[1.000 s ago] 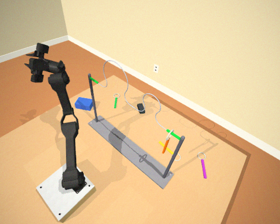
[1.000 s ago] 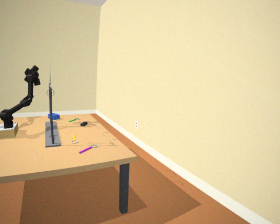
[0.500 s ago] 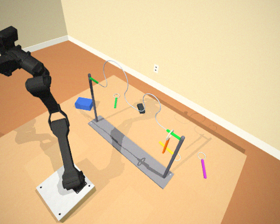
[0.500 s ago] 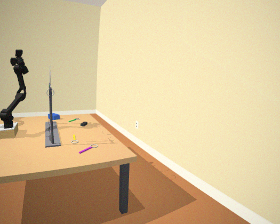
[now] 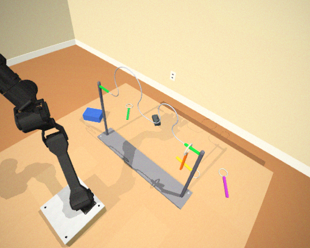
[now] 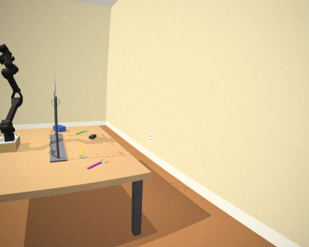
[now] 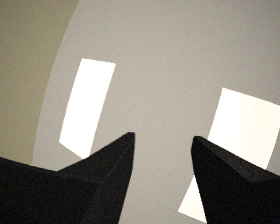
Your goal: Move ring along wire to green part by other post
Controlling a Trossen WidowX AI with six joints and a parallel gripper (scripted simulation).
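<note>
Though ajar, claw apart from ring

Looks like plain room, kind not possible to tell: cream walls, white baseboard, wall outlet, brown floor, ceiling with bright panels, and wooden table near one wall.

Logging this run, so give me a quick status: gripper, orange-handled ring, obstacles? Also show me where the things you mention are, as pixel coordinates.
Gripper (image 7: 164, 142) partly open, nothing held. Orange-handled ring (image 5: 183, 161) hanging on green section by near post (image 5: 192, 173) (image 6: 56, 127). Yellow-handled ring (image 5: 184, 164) (image 6: 82, 154) lying below.
</note>
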